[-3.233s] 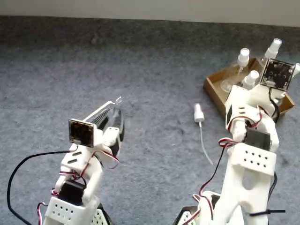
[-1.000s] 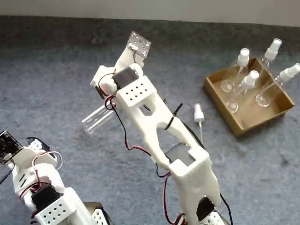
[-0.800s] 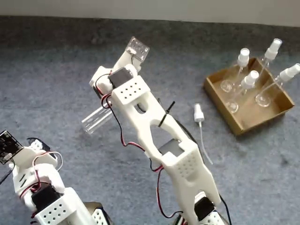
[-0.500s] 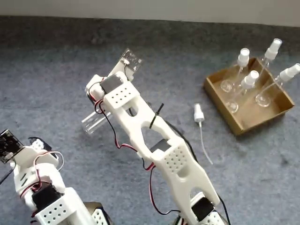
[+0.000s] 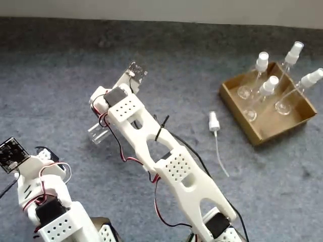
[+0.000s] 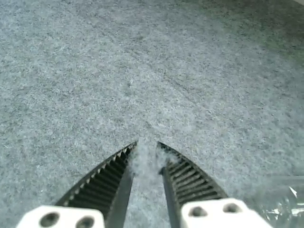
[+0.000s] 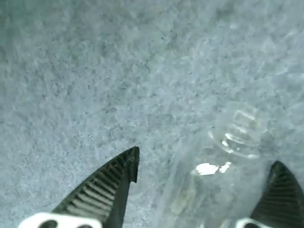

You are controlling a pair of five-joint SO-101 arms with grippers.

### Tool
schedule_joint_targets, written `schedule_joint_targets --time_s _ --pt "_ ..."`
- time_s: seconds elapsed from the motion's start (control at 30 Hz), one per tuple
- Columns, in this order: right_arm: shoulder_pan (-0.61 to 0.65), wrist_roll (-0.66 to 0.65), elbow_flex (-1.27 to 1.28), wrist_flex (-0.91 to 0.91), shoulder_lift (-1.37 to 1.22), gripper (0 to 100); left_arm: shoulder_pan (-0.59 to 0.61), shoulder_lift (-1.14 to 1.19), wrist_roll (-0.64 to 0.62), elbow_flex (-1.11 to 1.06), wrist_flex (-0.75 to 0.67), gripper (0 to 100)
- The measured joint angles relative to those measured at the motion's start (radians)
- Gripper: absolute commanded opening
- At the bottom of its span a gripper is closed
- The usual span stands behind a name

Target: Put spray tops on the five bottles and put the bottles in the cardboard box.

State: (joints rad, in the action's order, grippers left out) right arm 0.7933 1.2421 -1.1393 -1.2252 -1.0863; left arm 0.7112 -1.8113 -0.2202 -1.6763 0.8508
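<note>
A clear bottle [image 5: 97, 132] without a top lies on the grey carpet left of centre. My right arm [image 5: 126, 108] stretches over it from the front. My right gripper [image 7: 206, 159] is open wide, with the bottle [image 7: 223, 171] lying between its fingers and its neck pointing away. A loose spray top [image 5: 214, 122] with its long tube lies right of centre. The cardboard box [image 5: 229, 96] at the far right holds several topped bottles [image 5: 262, 61]. My left arm [image 5: 30, 171] is drawn back at the front left. The left gripper [image 6: 147, 145] is shut, over bare carpet.
A pale wall edge [image 5: 161, 10] borders the carpet along the back. A clear shiny edge [image 6: 285, 199] shows beside my left gripper's finger. Bare carpet [image 5: 55, 75] lies at the back left and between the bottle and the box.
My right arm has swung from the box across to the left and lowered over the bottle. The left arm has drawn back to the front left.
</note>
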Motion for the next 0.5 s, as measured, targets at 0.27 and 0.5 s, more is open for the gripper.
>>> schedule_joint_targets --time_s 0.27,0.5 --pt "0.000 0.000 -0.075 -0.100 -0.025 7.7 0.000 0.000 0.000 0.000 0.000 3" --pt "-0.048 0.000 -0.173 -0.253 -0.026 7.7 0.000 0.000 0.000 0.000 0.000 3"
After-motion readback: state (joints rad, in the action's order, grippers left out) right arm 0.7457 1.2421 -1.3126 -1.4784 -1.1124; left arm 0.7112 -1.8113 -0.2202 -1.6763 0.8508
